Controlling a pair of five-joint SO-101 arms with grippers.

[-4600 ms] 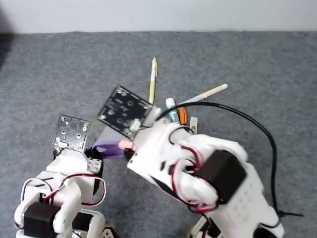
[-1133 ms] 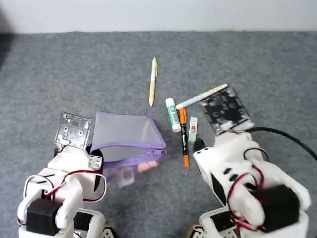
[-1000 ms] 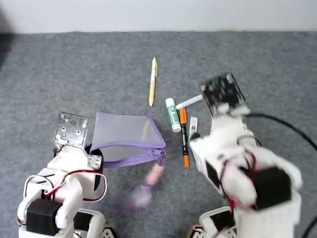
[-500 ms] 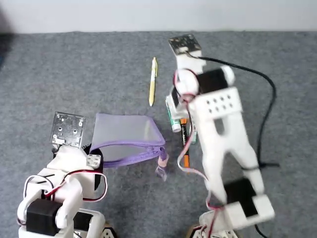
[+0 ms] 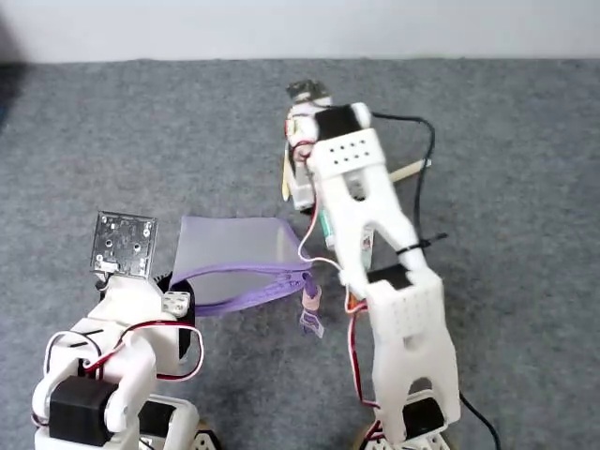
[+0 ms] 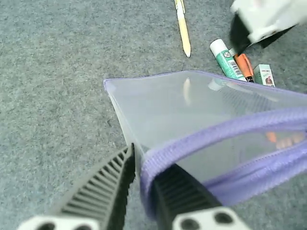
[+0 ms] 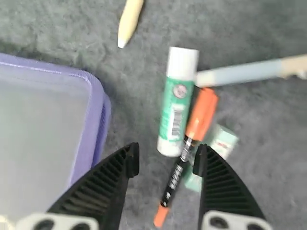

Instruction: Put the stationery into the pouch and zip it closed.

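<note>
A translucent purple pouch (image 5: pixel 234 253) is held up above the grey carpet with its zipper mouth open. My left gripper (image 6: pixel 139 153) is shut on the pouch (image 6: pixel 192 110) at the end of its purple zipper edge. My right gripper (image 7: pixel 166 151) is open and hovers over a white-and-green glue stick (image 7: pixel 177 100) and an orange marker (image 7: pixel 189 143). A small eraser (image 7: pixel 218 143) lies beside the marker, and a pale pen (image 7: pixel 249 72) touches the glue stick's cap. A yellow pen (image 6: pixel 182 26) lies farther out, partly hidden under the right arm (image 5: pixel 356 187) in the high view.
The pouch's zipper pull (image 5: pixel 311 309) with a pink tag hangs at the corner nearest the stationery. The right arm stretches from the table's near edge across the stationery pile. Grey carpet (image 5: pixel 506 141) spreads open on the far left and right.
The right arm swung from the pouch out over the stationery and now hovers low over it. The zipper pull now hangs from the pouch. The left arm kept its hold.
</note>
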